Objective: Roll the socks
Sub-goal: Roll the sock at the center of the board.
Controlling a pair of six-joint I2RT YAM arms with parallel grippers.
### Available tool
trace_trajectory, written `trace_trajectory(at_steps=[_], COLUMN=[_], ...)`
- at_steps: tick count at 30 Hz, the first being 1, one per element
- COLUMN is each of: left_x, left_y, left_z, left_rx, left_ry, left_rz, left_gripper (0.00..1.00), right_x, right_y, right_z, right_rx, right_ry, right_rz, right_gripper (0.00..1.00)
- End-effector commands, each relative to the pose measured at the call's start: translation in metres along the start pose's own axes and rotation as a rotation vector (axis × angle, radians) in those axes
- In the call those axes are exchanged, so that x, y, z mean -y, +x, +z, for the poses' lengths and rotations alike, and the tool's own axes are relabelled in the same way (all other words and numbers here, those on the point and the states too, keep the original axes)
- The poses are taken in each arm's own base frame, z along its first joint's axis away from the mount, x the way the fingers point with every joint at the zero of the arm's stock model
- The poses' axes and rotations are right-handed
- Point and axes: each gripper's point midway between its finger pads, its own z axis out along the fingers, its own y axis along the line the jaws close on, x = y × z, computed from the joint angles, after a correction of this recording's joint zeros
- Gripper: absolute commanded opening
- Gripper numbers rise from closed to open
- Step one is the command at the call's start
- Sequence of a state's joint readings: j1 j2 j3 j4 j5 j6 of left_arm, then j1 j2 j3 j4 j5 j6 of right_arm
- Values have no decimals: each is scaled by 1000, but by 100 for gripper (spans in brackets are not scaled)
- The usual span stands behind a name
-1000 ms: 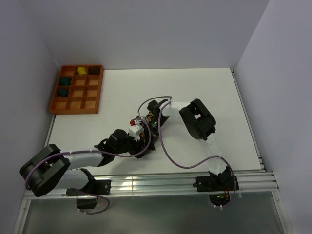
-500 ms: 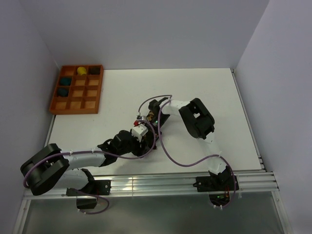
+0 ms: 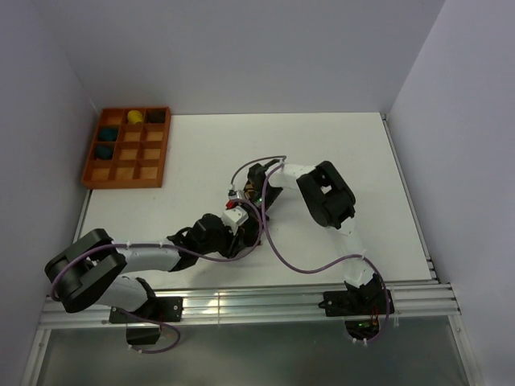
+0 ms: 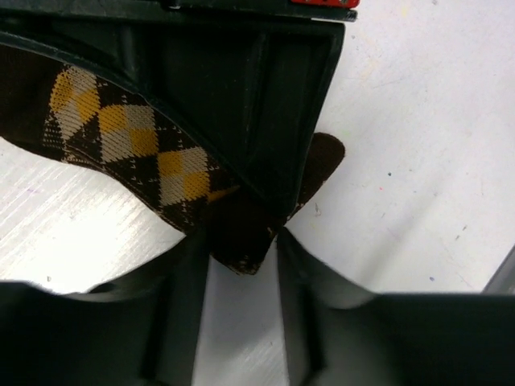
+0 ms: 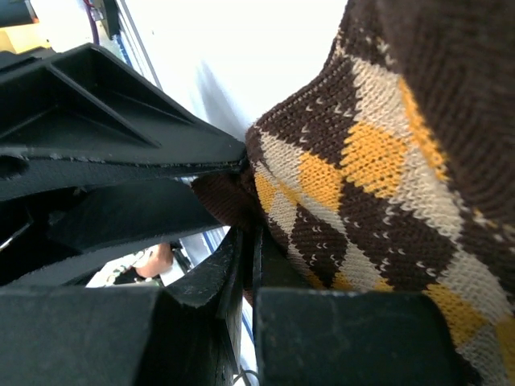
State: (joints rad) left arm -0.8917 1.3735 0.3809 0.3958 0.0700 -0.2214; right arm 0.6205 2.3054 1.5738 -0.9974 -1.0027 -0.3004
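The left pincer (image 4: 240,251) is about a third open and still closing. Its two fingertips (image 4: 190,265) are closing around the dark-brown end of the socks (image 4: 133,137), but it is not holding that tip yet. From there the argyle fabric is running off toward ten o'clock in the left wrist view. A small dark flap is poking out toward two o'clock onto the white bench (image 4: 402,177). At twelve o'clock a black pincer body is covering part of the fabric.

The right pincer (image 5: 251,261) is closed almost completely, pinching a fold of the same diamond-checked fabric. In its own camera the fabric is spreading up toward one o'clock, while black fingers are crowding in from nine o'clock and touching the sock.

Seen from above, both pincers are meeting near the middle of the bench. The left arm is reaching in from eight o'clock and the right arm is folding back in from four o'clock, so the socks are almost hidden beneath them. Well apart at ten o'clock, an orange compartment tray (image 3: 121,185) is sitting by the far left corner. It is holding two teal sock balls (image 3: 108,134) in its left column and a yellow sock ball (image 3: 135,117) in its back row.
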Motion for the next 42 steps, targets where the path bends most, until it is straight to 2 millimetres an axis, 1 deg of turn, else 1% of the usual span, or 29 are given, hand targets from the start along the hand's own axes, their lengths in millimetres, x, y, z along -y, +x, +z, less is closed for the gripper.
trace_trajectory(at_steps=[1,7,8,9,10,11,12,13,14,15,16,17,18,19,20,21,23,24,26,27,29,30,31,32,33,35,37,41,42], left_x=[16,23,24,24,25,25,27,28,28,29,30,30,31,35,34,36,35,33,28,26,21,20,19,16,17,14,14,11,10], left_y=[-3,2,2,3,2,3,3,3,3,4,4,4,5,5,5,4,4,4,2,3,-1,-1,-3,-3,-3,-2,0,4,5], left_z=[6,9,8,7,8,8,9,10,11,13,15,17,18,20,21,22,23,23,23,22,21,21,21,22,23,24,26,27,29], left_rx=[-11,-32,-30,-36,-37,-43,-53,-60,-67,-75,-94,-104,-116,-133,-141,-146,-163,-166,-167,-170,-166,-172,-173,-177,-189,-203,-225,-260,-267], left_ry=[70,101,105,106,107,105,112,110,110,111,113,109,113,127,131,143,152,144,130,129,110,112,107,101,107,103,106,113,112], left_rz=[39,33,31,28,22,14,6,-13,-22,-30,-51,-65,-75,-102,-120,-138,-191,-213,-286,-307,-361,-376,-401,-416,-426,-447,-456,-471,-467], left_gripper=[39,17,9,6,0,0,0,0,0,0,0,0,0,0,0,0,0,0,0,0,0,0,0,0,0,0,0,0,0], right_x=[39,33,28,26,26,20,19,21,13,14,16,8,9,11,2,7,1,7,3,12,3,16,4,2,7,-2,4,-10,-11], right_y=[-5,-7,-13,-11,-17,-23,-21,-28,-34,-31,-39,-42,-37,-45,-47,-40,-46,-37,-42,-31,-36,-22,-30,-28,-19,-18,-11,-4,0], right_z=[-3,-5,-10,-9,-12,-21,-23,-31,-43,-47,-53,-68,-70,-79,-91,-92,-110,-107,-121,-116,-129,-124,-135,-136,-129,-132,-131,-125,-119], right_rx=[0,39,73,83,117,157,174,220,261,282,327,376,394,447,496,511,601,614,710,718,825,828,907,927,929,972,984,998,989], right_ry=[137,123,121,110,111,117,120,132,148,160,196,216,228,268,292,314,383,397,449,461,483,514,512,510,511,509,543,529,527], right_rz=[-49,-66,-86,-78,-102,-102,-92,-90,-110,-97,-99,-121,-111,-127,-159,-146,-206,-162,-176,-144,-163,-119,-162,-172,-163,-198,-181,-268,-286], right_gripper=[0,0,1,6,8,10,16,18,21,26,28,30,33,34,35,36,38,42,46,49,51,51,51,52,51,51,51,51,51])
